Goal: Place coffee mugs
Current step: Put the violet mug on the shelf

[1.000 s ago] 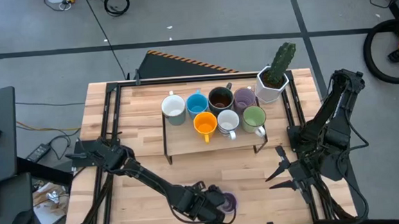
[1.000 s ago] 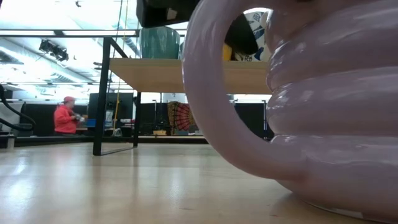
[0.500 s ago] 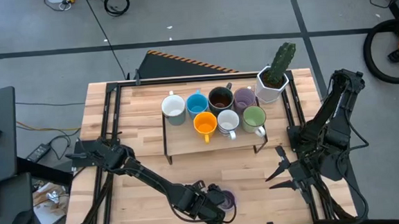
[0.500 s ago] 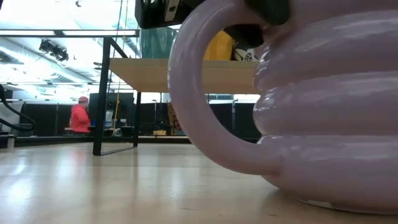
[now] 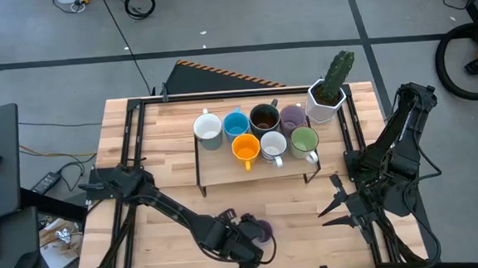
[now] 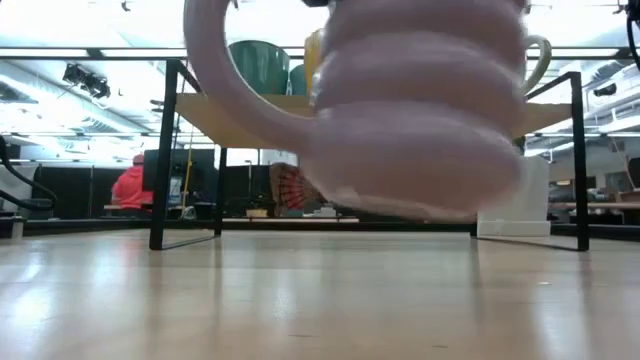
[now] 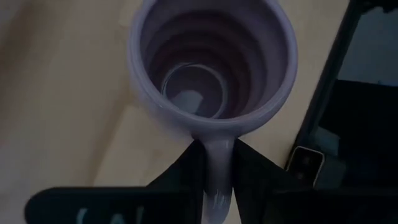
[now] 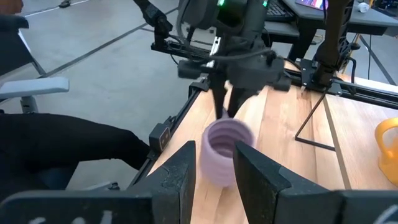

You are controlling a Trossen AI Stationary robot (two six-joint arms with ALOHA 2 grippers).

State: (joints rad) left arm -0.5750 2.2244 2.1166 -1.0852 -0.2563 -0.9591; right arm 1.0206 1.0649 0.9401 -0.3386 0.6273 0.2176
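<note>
My left gripper (image 5: 249, 233) is shut on a ribbed purple mug (image 5: 263, 229), which hangs just above the table's near edge, mouth up (image 7: 211, 62). In the low view its base (image 6: 420, 190) is off the wood. Several other coffee mugs stand on a low wooden shelf (image 5: 225, 175): white, blue, dark brown, purple, orange, white and green. My right gripper (image 5: 330, 203) waits open near the table's right edge, with nothing between its fingers. My left gripper pinches the purple mug's handle (image 7: 217, 155) between its two fingers, one on each flat side of the loop. The fingers (image 8: 225, 99) come down from above at a slant. The mug hangs roughly upright, lifted clear of the table.
A white hexagonal pot with a cactus (image 5: 328, 91) stands at the shelf's far right corner. Black frame rails (image 5: 128, 157) run along the table's left and right sides. Bare wood (image 5: 294, 214) lies between the shelf and the near edge. A person in red (image 6: 130, 185) is far off in the room.
My left gripper has taken hold of the purple mug's handle and risen, moving a little toward the far edge. The mug, which stood on the table, is now lifted clear.
</note>
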